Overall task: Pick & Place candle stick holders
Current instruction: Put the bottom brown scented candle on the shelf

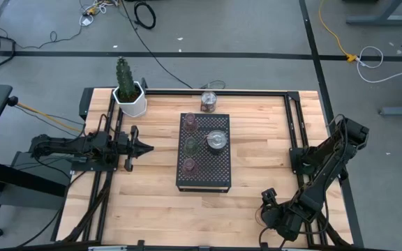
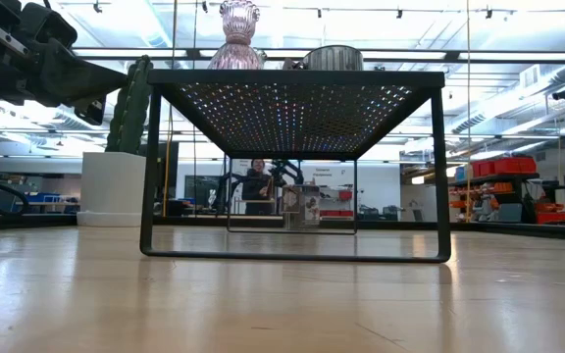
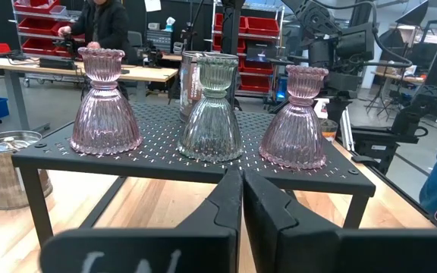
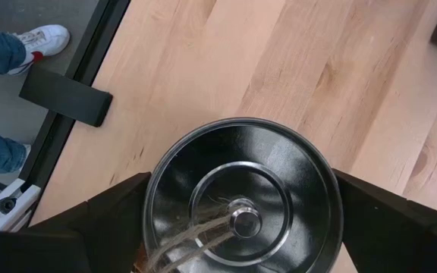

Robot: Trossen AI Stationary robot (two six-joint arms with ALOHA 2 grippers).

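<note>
A black perforated stand (image 1: 218,174) holds two pink candle stick holders (image 1: 190,122) (image 1: 189,166), a green one (image 1: 192,144) between them and a silvery one (image 1: 216,141). Another silvery holder (image 1: 209,102) stands on the table behind the stand. My right gripper (image 1: 267,206), near the table's near right edge, points steeply down and has a further silvery round holder (image 4: 241,174) between its fingers. My left gripper (image 3: 241,178) waits shut and level at the table's left, facing the stand. My right gripper has the silvery holder between its two fingers (image 4: 120,220), one on each opposite side of its round wall (image 4: 154,205), just below the rim. The fingers come from above, slanting down. The holder is upright, mouth up; whether its base is on the table I cannot tell.
A white pot with a cactus (image 1: 130,97) stands at the far left corner. Bare wood lies right of the stand and along the near edge. A person's shoe (image 4: 40,38) shows on the floor just beyond the table's edge.
</note>
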